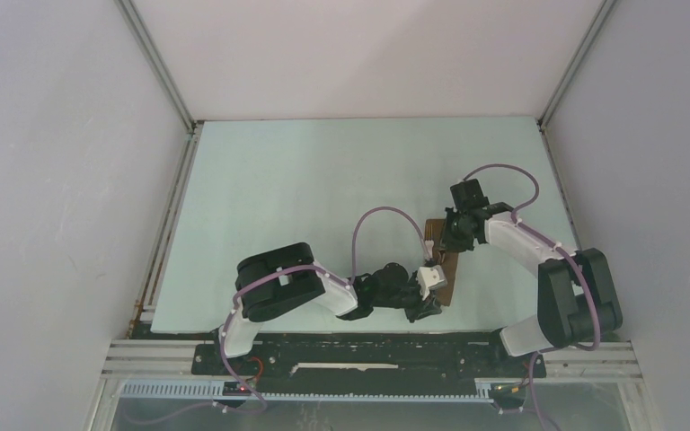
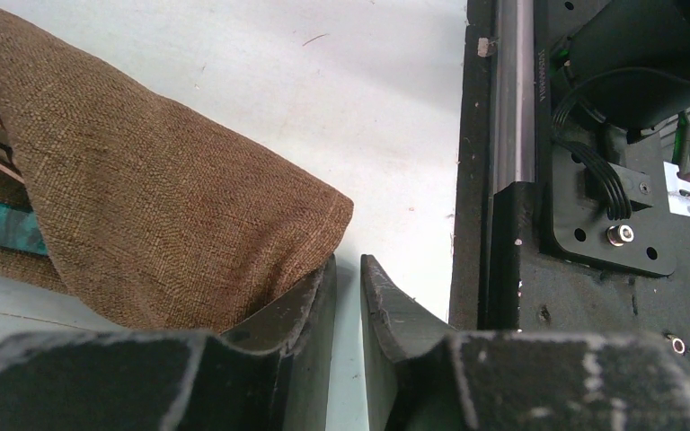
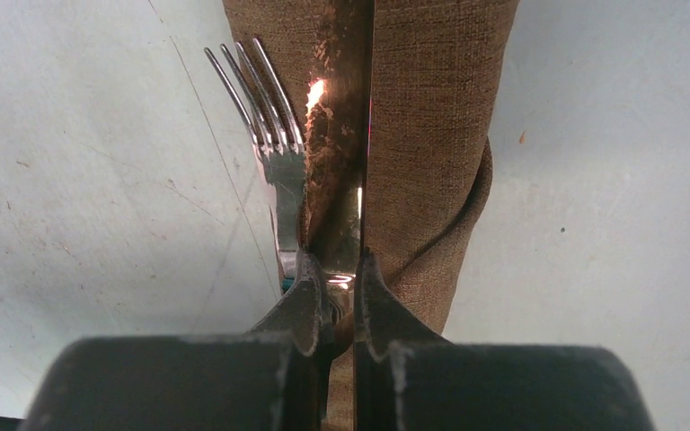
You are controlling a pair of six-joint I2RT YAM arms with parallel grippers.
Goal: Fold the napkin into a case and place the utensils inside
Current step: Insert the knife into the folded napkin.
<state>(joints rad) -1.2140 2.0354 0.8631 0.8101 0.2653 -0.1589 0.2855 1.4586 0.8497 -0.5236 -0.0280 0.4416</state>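
Right wrist view: right hand (image 3: 335,265) clenched on knife (image 3: 346,135), thin reddish-brown piece running along case (image 3: 431,135). Fork (image 3: 269,135) just beside knife, tines fanned at cloth's edge over pale surface (image 3: 72,180). Left wrist view: left hand (image 2: 349,269) parted a crack, nothing between fingers, 1 finger pressed against case corner. Top view: narrow brown case lies between the 2 hands, right of centre, near front edge.

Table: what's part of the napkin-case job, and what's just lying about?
Job: napkin case, fork, knife, right pincer gripping the knife, left pincer at the case's corner.
Lying about: nothing loose visible; only the table and black base rail.
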